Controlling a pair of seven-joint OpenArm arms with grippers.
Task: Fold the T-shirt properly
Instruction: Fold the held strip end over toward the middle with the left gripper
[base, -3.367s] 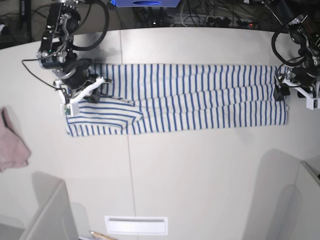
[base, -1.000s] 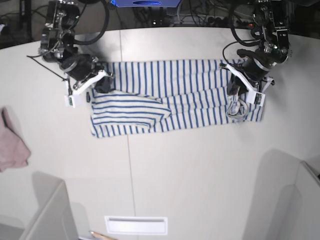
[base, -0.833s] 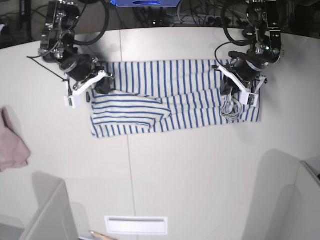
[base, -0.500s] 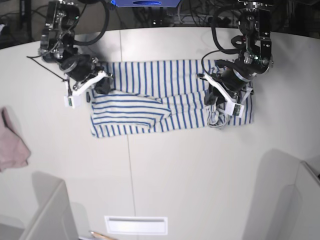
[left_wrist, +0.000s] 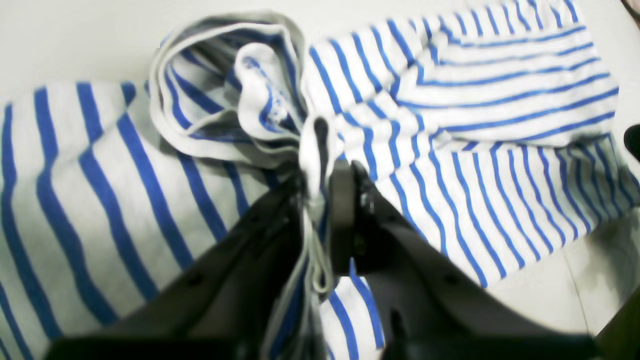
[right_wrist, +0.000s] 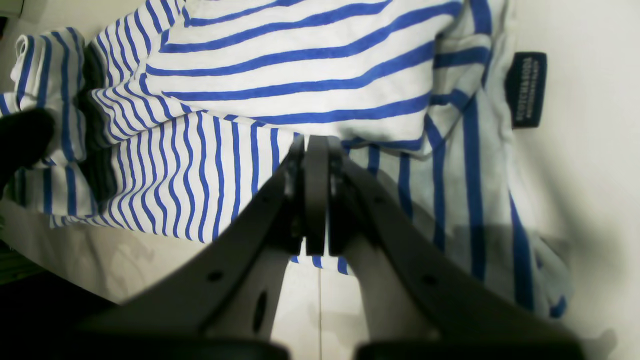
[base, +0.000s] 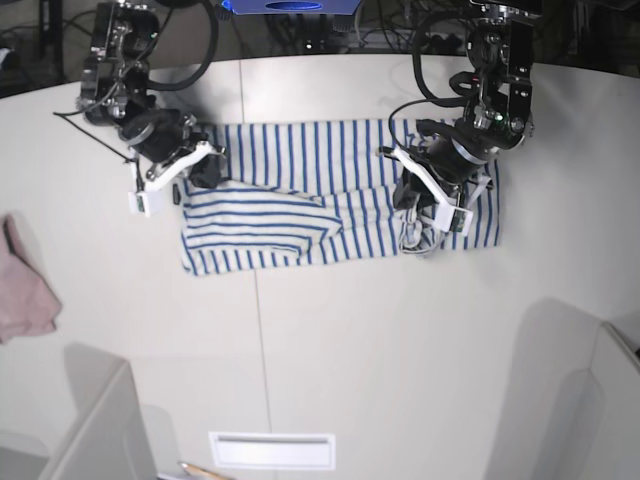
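The white T-shirt with thin blue stripes lies in a long band across the table's far half. My left gripper is shut on a bunched fold of its right end and holds it over the shirt's right part. In the left wrist view the jaws pinch several layers of striped cloth. My right gripper is shut on the shirt's upper left corner, and its closed tips sit on the striped cloth. The black neck tag lies beside them on the table.
A plain pinkish cloth lies at the table's left edge. A white slot is set near the front edge. Grey box shapes stand at the front left and front right. Cables run behind the table.
My left gripper has carried the shirt's right end leftward over the shirt, shortening the band. My right gripper has stayed put for the last second, after earlier shifting right with its corner.
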